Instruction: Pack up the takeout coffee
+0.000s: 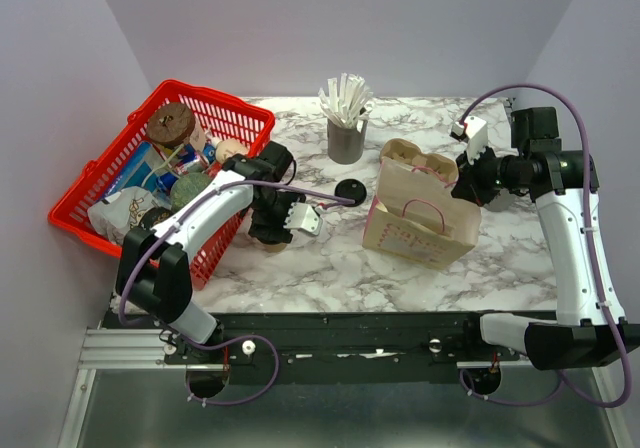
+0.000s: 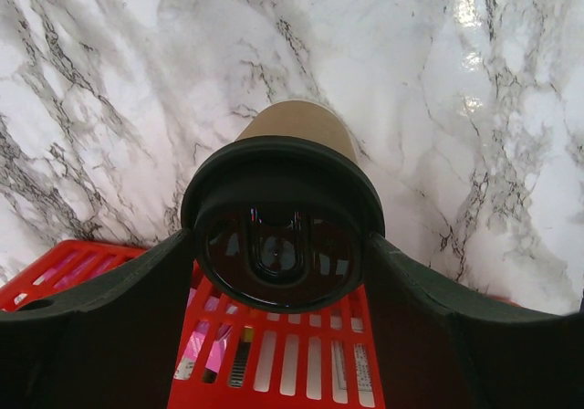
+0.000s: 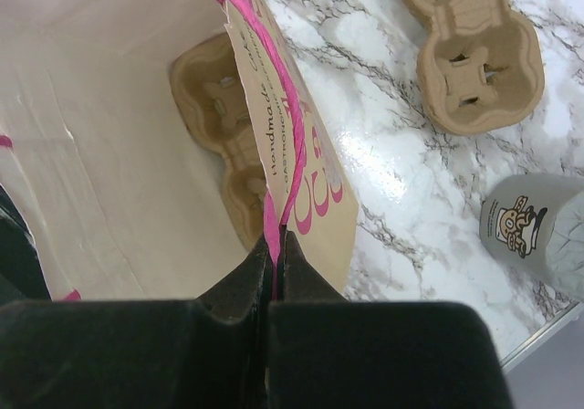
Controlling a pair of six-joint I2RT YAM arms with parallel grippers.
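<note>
Marble tabletop [image 1: 330,268] carries the open paper bag [image 1: 425,238] to the right of my left pincer [image 2: 281,245], which grips the lidded coffee cup [image 2: 294,131], axis roughly upright; my right pincer [image 3: 276,240] clamps the bag's pink handle [image 3: 290,108].

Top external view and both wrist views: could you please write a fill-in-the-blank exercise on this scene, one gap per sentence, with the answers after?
1. The coffee cup inside the left gripper wears a ____ lid.
2. The right gripper is shut on the ____ handle of the paper bag.
3. The white sticks stand in a holder that is ____ .
Answers: black; pink; grey.
</note>
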